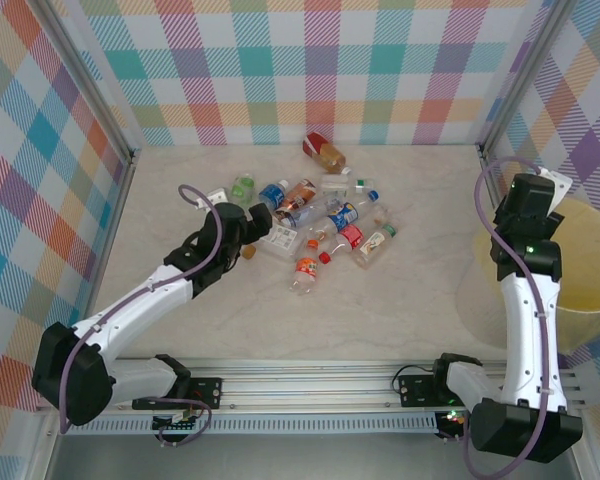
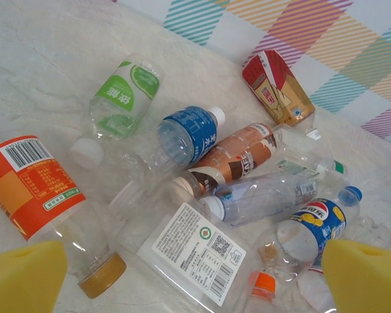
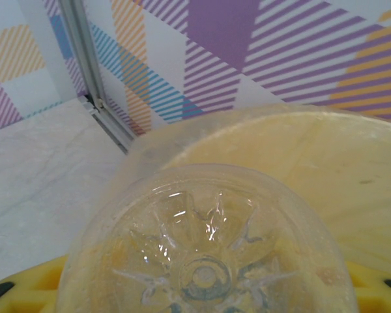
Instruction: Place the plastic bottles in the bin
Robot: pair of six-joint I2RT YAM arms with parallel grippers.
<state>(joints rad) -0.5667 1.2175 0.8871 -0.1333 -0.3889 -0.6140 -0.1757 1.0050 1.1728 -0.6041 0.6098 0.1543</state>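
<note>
Right gripper (image 3: 202,290) clenched on a clear bottle (image 3: 205,248), base facing the wrist cam, yellow pads either side. Left gripper (image 2: 195,280) released, pads wide apart, hovering at the near-left edge of the pile (image 1: 325,215).

Table (image 1: 400,310): pale marble top. Bin (image 1: 592,290) sits on the right side by the checked wall (image 1: 310,70). Held bottle is up at the bin's left rim, with the bin's inner wall just beyond it. Pile is mid-table, well apart from the bin.

Bottles, all lying down:
- red-label bottle (image 2: 274,85), brown liquid, farthest back, slightly off the heap
- orange-label bottle (image 2: 36,186), just ahead of the left pad
- white-label bottle (image 2: 199,251), between the pads
- brown-label bottle (image 2: 238,156) touching blue-label bottle (image 2: 189,134)
- green-label bottle (image 2: 127,91), beside the blue one
- orange cap (image 2: 264,282), near edge
</note>
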